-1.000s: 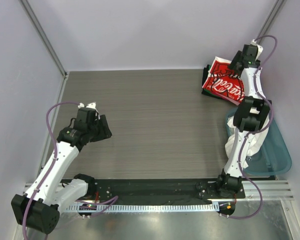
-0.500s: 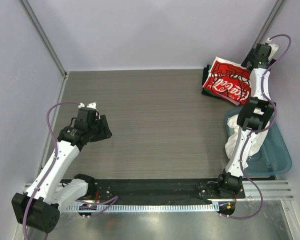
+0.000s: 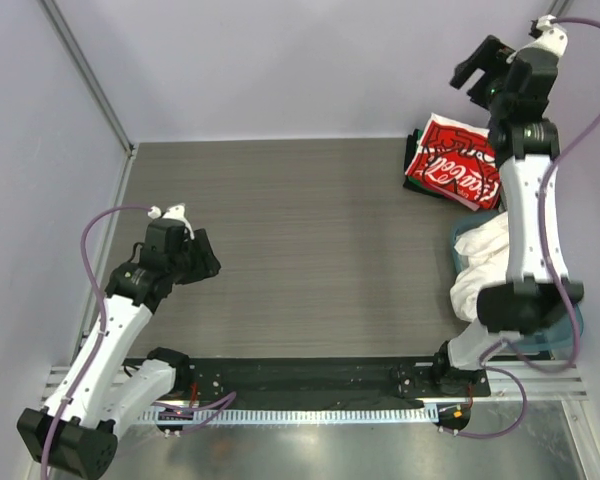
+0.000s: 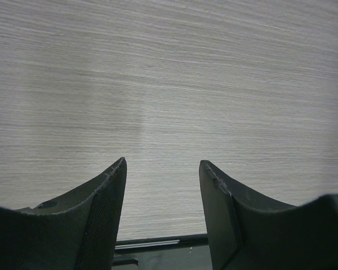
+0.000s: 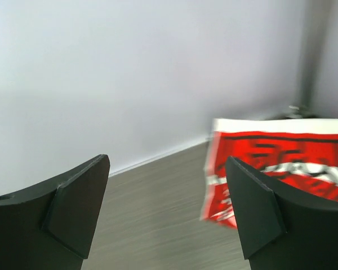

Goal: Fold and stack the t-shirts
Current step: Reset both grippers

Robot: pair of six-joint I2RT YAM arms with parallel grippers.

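1. At the table's (image 3: pixel 320 220) far right corner: red Coca-Cola t-shirt (image 3: pixel 452 170), folded, lying on dark folded cloth (image 3: pixel 414 150)
2. Right side: white t-shirt (image 3: pixel 477 270), crumpled, in teal tub (image 3: pixel 560 300)
3. Right gripper (image 3: pixel 474 70): high above the red shirt, fingers spread, empty
4. Left gripper (image 3: pixel 206 256): over the tabletop, left side, fingers spread, empty

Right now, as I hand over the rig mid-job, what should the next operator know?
Left gripper: open, empty, over bare table.
Right gripper: open, empty, raised above the far right corner.
Red Coca-Cola t-shirt: folded, lying on darker cloth in that corner.
White cloth: bunched, unfolded, in the teal tub.
Done: the red shirt is stacked.
Left: probably take out the white cloth, fold it and stack it.
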